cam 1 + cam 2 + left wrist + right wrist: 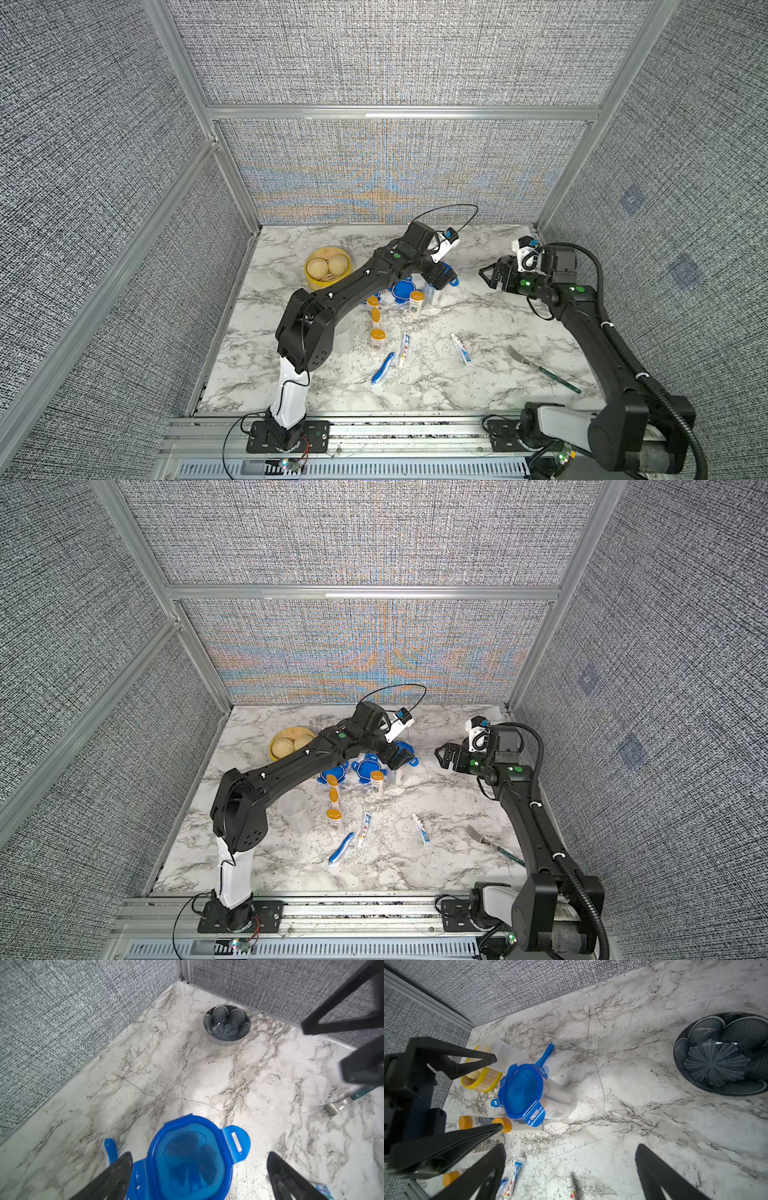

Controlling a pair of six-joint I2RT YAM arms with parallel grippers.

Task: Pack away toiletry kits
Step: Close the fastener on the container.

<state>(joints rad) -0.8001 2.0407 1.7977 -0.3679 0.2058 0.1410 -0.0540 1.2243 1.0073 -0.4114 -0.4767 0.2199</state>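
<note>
The table is white marble veined in grey and black, and the walls are a grey-and-white woven weave. The left pincer and the right pincer are both black. Just under the left pincer, the lid is translucent bright blue on a clear jar. Ahead of the left pincer, the bowl is dark grey, with white-outlined petals filled with fine mesh dots. On the far side of the left pincer from the right pincer, the steamer has a yellow band over tan slats, and its buns are pale cream. The bottles are white with orange caps. One toothpaste tube is white with blue print, another white with red. The toothbrush is blue and white, the fork silver with a dark green handle
</note>
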